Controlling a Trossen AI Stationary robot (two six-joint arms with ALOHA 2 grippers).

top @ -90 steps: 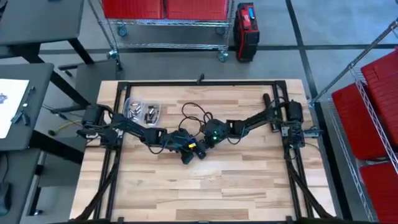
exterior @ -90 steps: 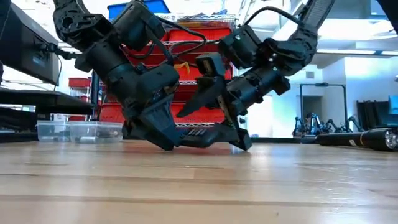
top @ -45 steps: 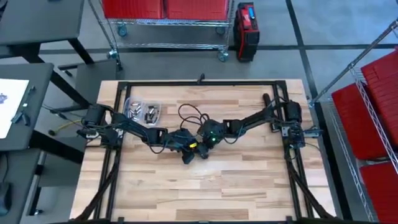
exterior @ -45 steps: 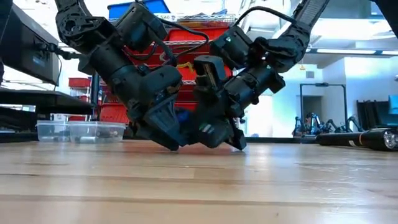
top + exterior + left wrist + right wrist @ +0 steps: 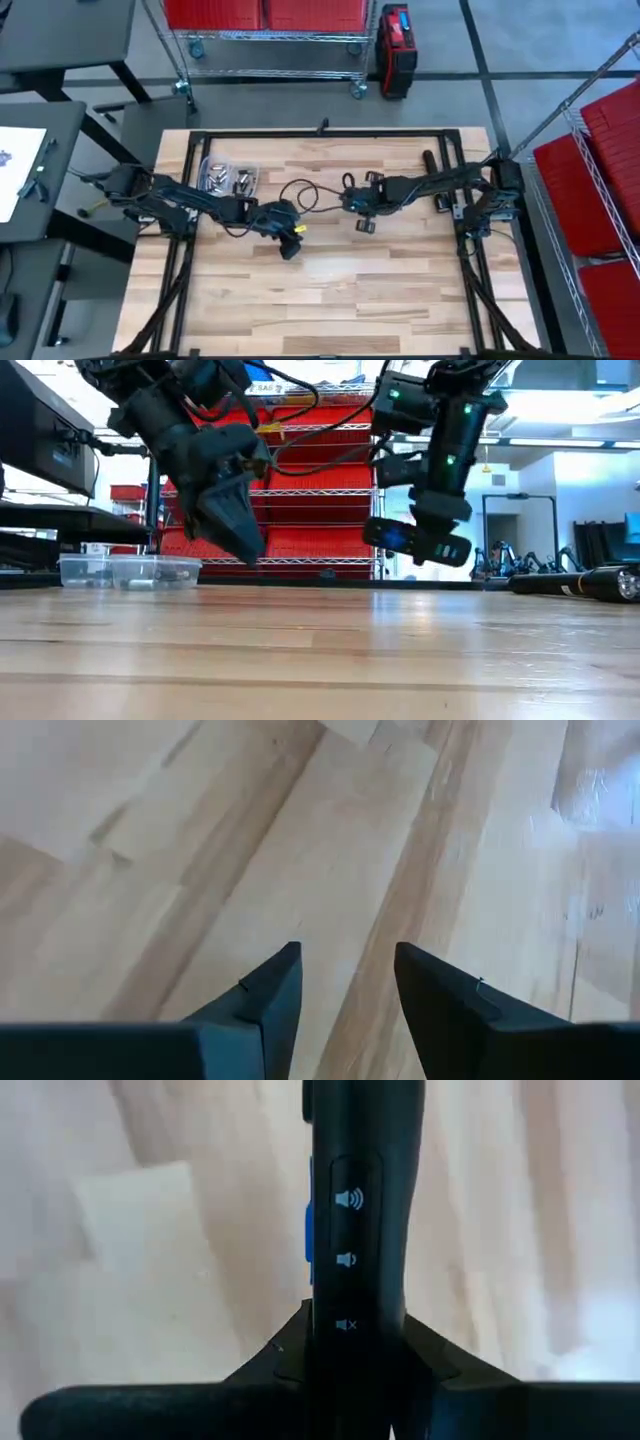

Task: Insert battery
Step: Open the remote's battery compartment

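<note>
Nearest the front edge of the pale wooden plank table (image 5: 400, 290), the left gripper (image 5: 345, 955) hangs above bare boards left of the table's middle. Its fingers stand a narrow gap apart with nothing between them.

Farther back, just right of the table's middle, the right gripper (image 5: 360, 212) is clamped on the black slim plastic remote control (image 5: 350, 1200) and holds it clear of the surface. Volume keys and a blue side strip face the wrist camera. The battery bay is not visible in any view.

Farthest back, near the far left corner, the two clear plastic containers (image 5: 228, 177) hold small metallic cylinders, judged to be the batteries (image 5: 241, 181).

Hazards from this state:
- The left gripper carries no cell. It must reach back to the containers, and a misjudged descent could strike a container wall and shift or tip it.
- Cells lie close together, so a narrow opening may pinch two or skid off a round one.
- The remote is gripped at one end only, so pressing a cell in could pivot or slip it in the fingers.
- Polarity cannot be checked from these views, so a cell may go in reversed
</note>
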